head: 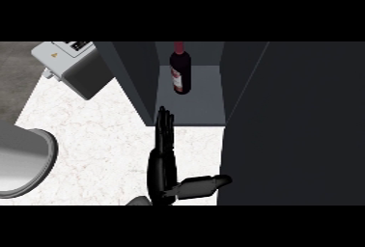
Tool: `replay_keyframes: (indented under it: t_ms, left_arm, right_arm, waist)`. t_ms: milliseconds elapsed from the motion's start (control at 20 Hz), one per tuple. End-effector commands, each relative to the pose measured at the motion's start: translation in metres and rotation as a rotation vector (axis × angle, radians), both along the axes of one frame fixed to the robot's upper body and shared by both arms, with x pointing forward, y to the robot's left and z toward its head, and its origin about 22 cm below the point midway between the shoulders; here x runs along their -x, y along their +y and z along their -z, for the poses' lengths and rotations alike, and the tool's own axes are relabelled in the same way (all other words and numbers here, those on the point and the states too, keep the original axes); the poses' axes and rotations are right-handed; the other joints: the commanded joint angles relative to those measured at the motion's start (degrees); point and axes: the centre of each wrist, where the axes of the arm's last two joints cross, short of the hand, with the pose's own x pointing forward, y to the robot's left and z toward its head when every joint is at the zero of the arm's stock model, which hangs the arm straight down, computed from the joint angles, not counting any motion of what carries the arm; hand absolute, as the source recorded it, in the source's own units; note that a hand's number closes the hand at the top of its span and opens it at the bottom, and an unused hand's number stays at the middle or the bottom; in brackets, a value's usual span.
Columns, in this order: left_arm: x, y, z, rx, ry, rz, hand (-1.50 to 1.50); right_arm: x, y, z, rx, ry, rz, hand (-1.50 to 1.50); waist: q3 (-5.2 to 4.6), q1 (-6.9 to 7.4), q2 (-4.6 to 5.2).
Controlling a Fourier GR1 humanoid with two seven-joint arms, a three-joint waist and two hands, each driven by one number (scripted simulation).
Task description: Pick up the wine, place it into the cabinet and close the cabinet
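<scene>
Already the wine (180, 72) stands inside the cabinet (205, 99), just beyond the left hand (164, 144), whose fingers are straight and hold nothing. Closing is the step left: the door (299, 125), right of the hand, needs swinging shut.

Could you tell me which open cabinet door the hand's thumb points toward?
The right door, the broad dark panel filling the view's right; the cabinet's left side wall is beside the hand's fingertips.

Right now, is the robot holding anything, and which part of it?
Nothing is held. The left hand is open with straight fingers, apart from the wine bottle standing inside the cabinet. The right hand does not show.
</scene>
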Motion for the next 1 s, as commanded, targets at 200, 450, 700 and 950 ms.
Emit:
replay_keyframes:
  t_ms: [200,450,700,950]
  left_arm:
    - [0.054,0.021,-0.021,0.022,-0.009,-0.056,-1.50]
    - [0.073,0.045,-0.017,0.018,-0.023,-0.009,-1.50]
    - [0.096,0.053,-0.031,0.008,-0.048,0.070,-1.50]
    - [0.108,0.088,-0.037,-0.004,-0.035,0.121,-1.50]
  right_arm:
    - [0.025,-0.013,-0.013,-0.001,-0.025,-0.010,-1.50]
    - [0.022,-0.011,0.000,-0.014,0.014,-0.110,-1.50]
    - [0.022,0.004,-0.006,0.049,0.051,-0.176,1.50]
    - [0.022,0.004,-0.003,0.104,0.019,-0.197,1.50]
  waist:
    - [0.00,0.01,-0.02]
    - [0.01,-0.11,0.01]
    - [-0.03,-0.01,0.02]
    - [-0.05,0.03,0.09]
